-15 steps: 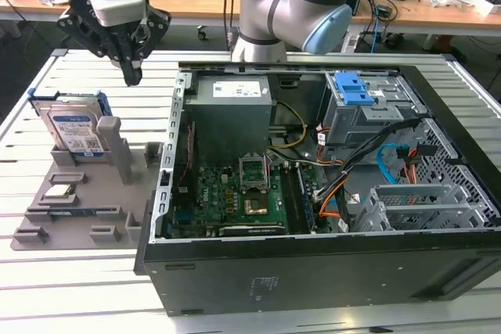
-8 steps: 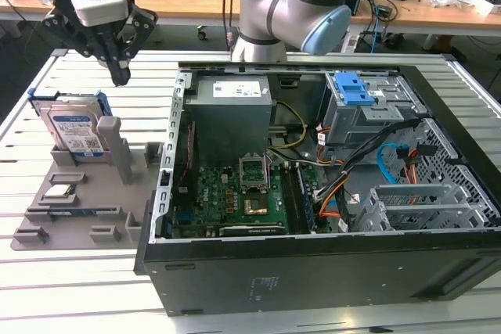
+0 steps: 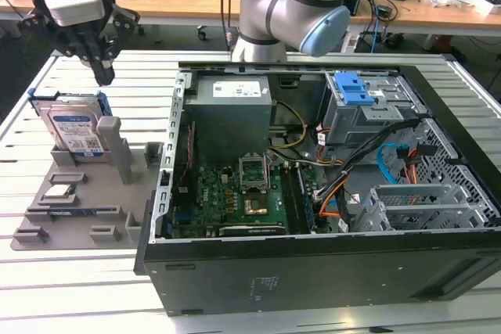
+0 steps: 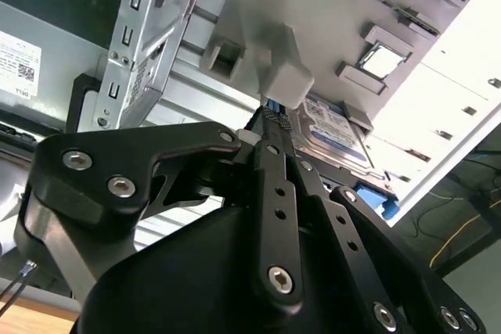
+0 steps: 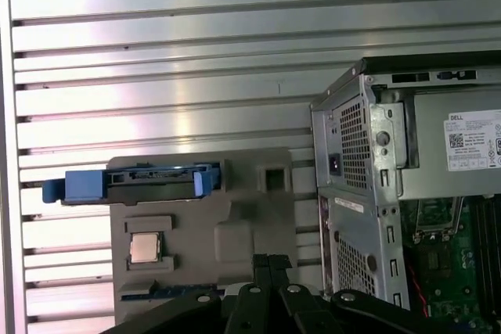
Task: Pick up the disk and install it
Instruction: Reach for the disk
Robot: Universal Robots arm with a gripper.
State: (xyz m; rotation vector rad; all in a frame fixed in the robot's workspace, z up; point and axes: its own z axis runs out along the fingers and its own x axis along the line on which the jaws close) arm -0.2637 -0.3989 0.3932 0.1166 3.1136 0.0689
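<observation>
In the upper left of the exterior view, the gripper (image 3: pixel 103 76) hangs with its fingers pointing down and pressed together, closed on nothing. Its tip is just above the disk (image 3: pixel 74 127) and apart from it, near the disk's upper right corner.

The disk stands upright on edge in a slot at the far side of a grey holder (image 3: pixel 94 193). The holder lies on the slatted metal table (image 3: pixel 70 287) at the exterior view's left. The disk's labelled face is toward the camera, and a blue bracket frames its edges. A grey post (image 3: pixel 117 150) rises just beside the disk. A small square chip (image 3: pixel 59 192) lies flat in a recess nearer the camera.

In the first wrist view, the gripper (image 5: pixel 270 260) is over the holder, with the disk (image 5: pixel 145 181) seen edge-on. In the second wrist view, the gripper (image 4: pixel 270 123) is close to the post, with the disk (image 4: pixel 333 134) beyond.

The arm (image 3: pixel 290 5) occupies the top centre of the exterior view. The open computer case (image 3: pixel 329 271) takes up the centre and right. It contains a power supply (image 3: pixel 231 111), a motherboard (image 3: pixel 227 193) and, at upper right, a blue latch plate (image 3: pixel 356 87).
</observation>
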